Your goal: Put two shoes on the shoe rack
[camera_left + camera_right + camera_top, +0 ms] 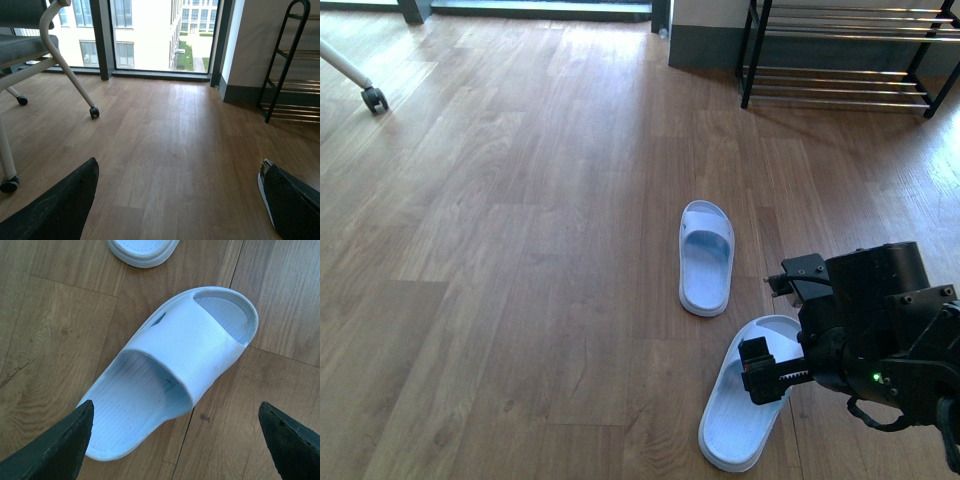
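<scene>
Front view: I saw the nearer slide (740, 425) at five o'clock beneath the right gripper (782, 322), the farther slide (706, 258) beyond it, and the shoe rack (752, 60) well off at one o'clock. Right wrist view alone showed its fingers (55, 450) apart, astride the strap (185, 340). I judged a skewed close could flip the slide. Left wrist view: left gripper (177, 200) spread and empty, part of a slide in sight behind the right finger.

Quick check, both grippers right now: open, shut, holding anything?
Left gripper: open, holding nothing.
Right gripper: open, holding nothing, hovering over the pale blue slide.
</scene>
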